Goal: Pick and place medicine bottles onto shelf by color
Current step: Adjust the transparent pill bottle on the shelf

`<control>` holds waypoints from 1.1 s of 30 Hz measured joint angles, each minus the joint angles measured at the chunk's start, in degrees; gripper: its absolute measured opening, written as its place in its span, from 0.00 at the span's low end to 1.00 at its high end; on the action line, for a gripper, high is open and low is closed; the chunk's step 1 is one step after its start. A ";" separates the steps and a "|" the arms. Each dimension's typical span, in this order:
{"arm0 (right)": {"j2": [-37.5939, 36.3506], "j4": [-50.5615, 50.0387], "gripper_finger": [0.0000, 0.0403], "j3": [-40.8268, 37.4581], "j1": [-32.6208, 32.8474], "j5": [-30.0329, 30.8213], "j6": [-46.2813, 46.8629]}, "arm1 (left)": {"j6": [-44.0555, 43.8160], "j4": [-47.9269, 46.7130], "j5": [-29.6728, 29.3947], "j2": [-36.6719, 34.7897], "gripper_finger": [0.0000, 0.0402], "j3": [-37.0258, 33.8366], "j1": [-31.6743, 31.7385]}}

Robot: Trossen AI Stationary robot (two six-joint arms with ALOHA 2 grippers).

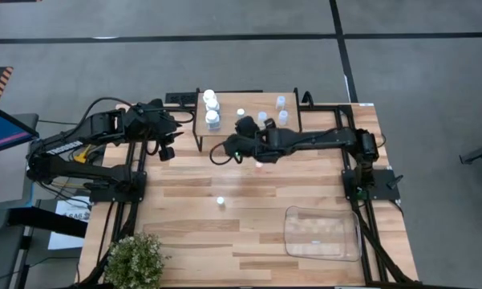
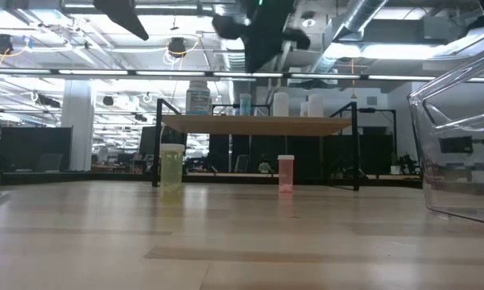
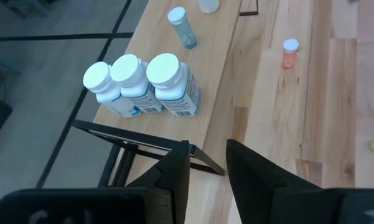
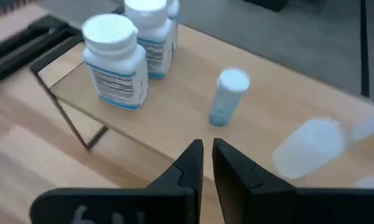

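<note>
The right gripper (image 1: 221, 154) is seen just left of centre in the high view, above the shelf's near edge; its fingers (image 4: 188, 163) are nearly clenched, with only a thin gap and nothing grasped. The left gripper (image 1: 168, 152) is held at the shelf's left end, upper left of centre, its fingers (image 3: 177, 174) drawn close together and empty.

The shelf (image 1: 269, 134) is placed at upper centre of the counter (image 1: 241, 233). Three white bottles (image 1: 211, 107) are lined up along its left end, touching one another. A small blue bottle (image 1: 241, 113) stands near them, and three clear bottles (image 1: 281, 109) are grouped toward the right end.

On the counter, a red bottle (image 2: 286, 173) is seen in front of the shelf at centre in the low view, and a yellow bottle (image 2: 171, 167) stands left of it, nearer the camera. A clear tray (image 1: 322, 233) lies at lower right, and a plant (image 1: 134, 261) at lower left.
</note>
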 joint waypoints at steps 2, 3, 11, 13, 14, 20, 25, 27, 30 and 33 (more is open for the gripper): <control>0.00 -4.68 0.14 4.12 -0.35 -2.38 -4.21 | 0.34 0.00 -0.06 0.00 0.23 0.00 0.00; 0.00 -6.69 0.14 6.26 -0.66 -4.43 -6.76 | 0.49 0.00 -0.09 0.00 0.23 0.00 0.00; 0.00 -20.71 0.14 20.35 -6.71 -27.40 -26.21 | 0.79 0.09 -0.16 0.00 0.23 0.00 0.00; 0.01 -22.14 0.14 21.30 -8.60 -31.21 -29.03 | 0.76 0.09 -0.46 0.00 0.23 0.00 0.00; 0.02 -23.01 0.14 21.90 -9.56 -32.90 -30.10 | 0.74 0.09 -0.46 0.00 0.23 0.00 0.00; 0.02 -25.58 0.14 24.12 -14.54 -40.24 -39.01 | 0.73 0.09 -0.46 0.00 0.23 0.00 0.00; 0.56 -27.39 0.14 23.44 -18.40 -43.66 -43.99 | -0.80 0.09 -0.46 0.00 0.23 0.00 0.00; 1.05 -28.27 0.14 23.09 -19.41 -43.70 -45.60 | -1.49 0.09 -0.48 0.00 0.23 0.00 0.00; 0.70 -27.13 0.14 23.30 -20.60 -43.89 -48.01 | -2.40 0.09 -0.48 0.01 0.23 0.00 -0.02; 0.75 -27.26 0.14 23.31 -21.40 -43.88 -49.22 | -2.62 0.09 -0.48 0.02 0.23 0.00 -0.01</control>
